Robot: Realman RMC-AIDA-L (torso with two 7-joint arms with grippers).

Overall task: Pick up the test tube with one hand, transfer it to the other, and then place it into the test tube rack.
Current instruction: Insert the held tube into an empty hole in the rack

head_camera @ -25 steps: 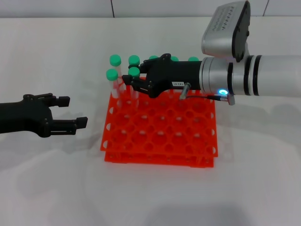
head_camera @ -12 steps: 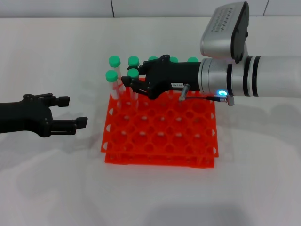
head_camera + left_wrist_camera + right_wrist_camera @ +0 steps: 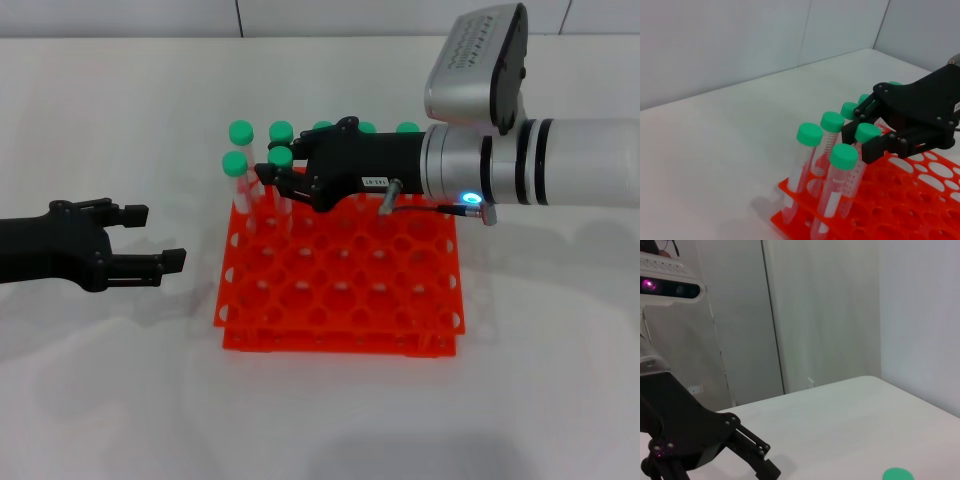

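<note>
At the rack's far-left corner, about 11 o'clock on the test tube rack point(image 3: 340, 275), the right gripper point(image 3: 268, 178) is clamped on the test tube point(image 3: 282, 185), whose base sits in a hole there. Neighbouring tubes point(image 3: 238, 165) stand just beside it. Risk: fingers opening or retreating could clip these caps and tip them, the gap looking slim. The left gripper point(image 3: 160, 240) rests at 9 o'clock, apart from the rack, fingers parted, empty. The left wrist view shows the fingers point(image 3: 875, 147) pinching below the cap point(image 3: 867, 132); the head view shows that too.
</note>
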